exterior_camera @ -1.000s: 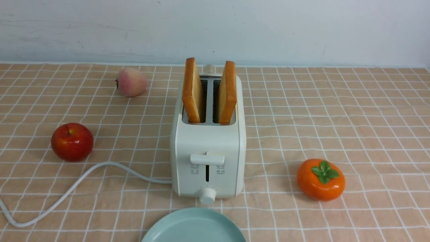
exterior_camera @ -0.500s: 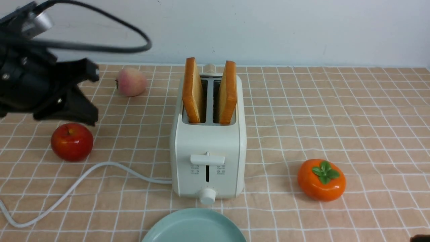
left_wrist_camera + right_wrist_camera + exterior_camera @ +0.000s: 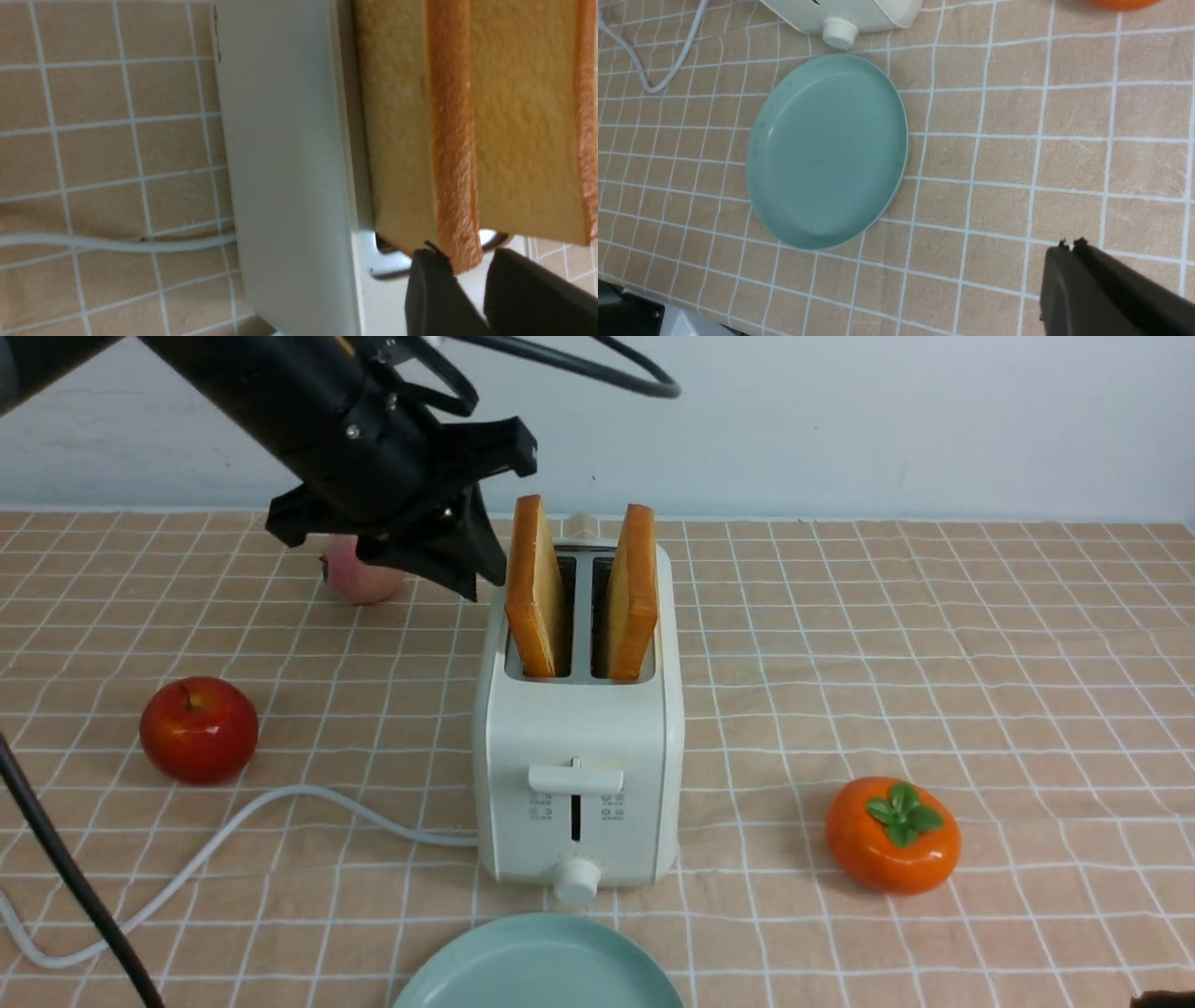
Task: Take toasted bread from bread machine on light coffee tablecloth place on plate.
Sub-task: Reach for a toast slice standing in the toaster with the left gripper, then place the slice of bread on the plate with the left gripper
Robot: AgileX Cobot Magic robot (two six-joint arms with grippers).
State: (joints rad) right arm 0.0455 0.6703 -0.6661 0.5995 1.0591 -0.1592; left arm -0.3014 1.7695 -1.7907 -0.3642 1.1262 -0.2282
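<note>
The cream-white bread machine (image 3: 579,737) stands mid-table on the light coffee tablecloth (image 3: 934,663). Two slices of toasted bread stand upright in its slots, the left slice (image 3: 534,588) and the right slice (image 3: 635,593). My left gripper (image 3: 495,509) hangs open right beside the left slice. In the left wrist view the left gripper (image 3: 467,261) has its two black fingers on either side of that slice's orange crust (image 3: 451,140), with gaps showing. The mint-blue plate (image 3: 537,966) lies bare in front of the toaster. Off to the right of the plate (image 3: 826,149), my right gripper (image 3: 1069,245) hovers shut over the cloth.
A red apple (image 3: 199,728) sits at the left, and a peach (image 3: 359,581) is partly hidden behind my left arm. An orange persimmon (image 3: 892,835) lies at the right. The toaster's white cord (image 3: 233,831) curls leftward. A dark cable (image 3: 75,887) crosses the lower left.
My left arm swung in from the left, up to the toaster's left slice, and its jaws opened. The bread, toaster and plate have not moved.
</note>
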